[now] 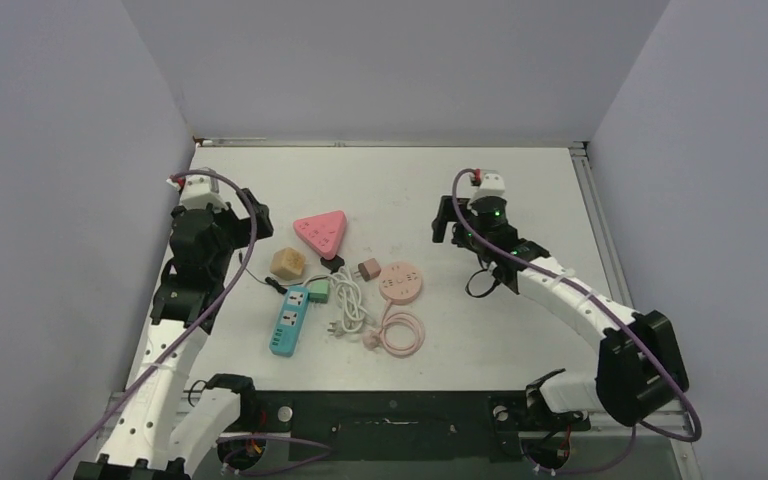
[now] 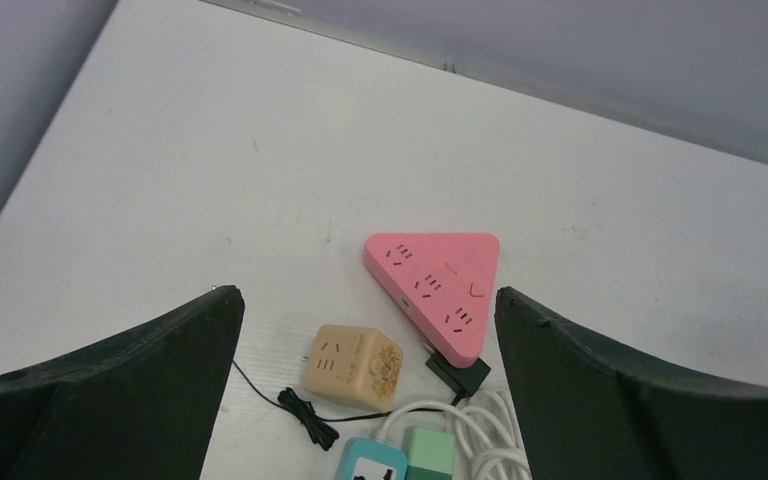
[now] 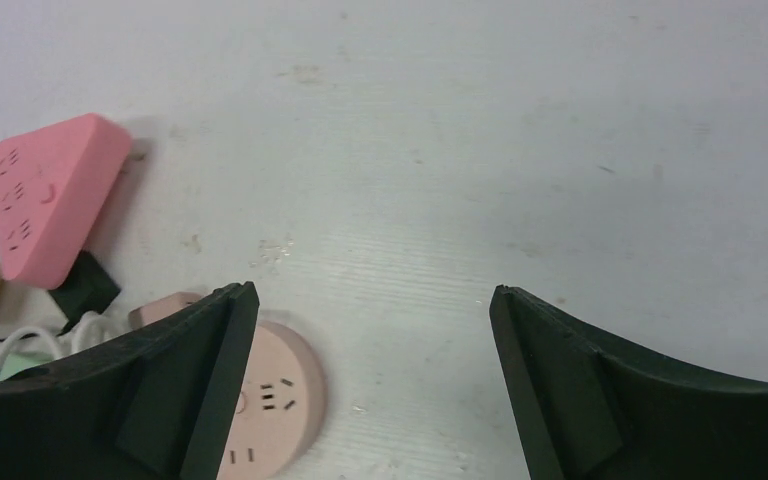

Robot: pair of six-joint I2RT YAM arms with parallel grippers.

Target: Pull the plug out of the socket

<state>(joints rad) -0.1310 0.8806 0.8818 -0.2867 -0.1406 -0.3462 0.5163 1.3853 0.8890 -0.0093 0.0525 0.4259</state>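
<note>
Robot lab enclosure, plain grey walls (image 1: 380, 60), white table (image 1: 380, 180)

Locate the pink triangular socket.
Top view: the triangular socket lies left of centre, farthest of the cluster, with the tan cube at its near left and a black plug at its near corner.

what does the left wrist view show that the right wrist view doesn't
Only the left wrist view shows the thin black cord lying on the table. Only the right wrist view shows the round pink socket. Both show the pink triangular power strip, the black plug at its corner, and part of the white cable.
</note>
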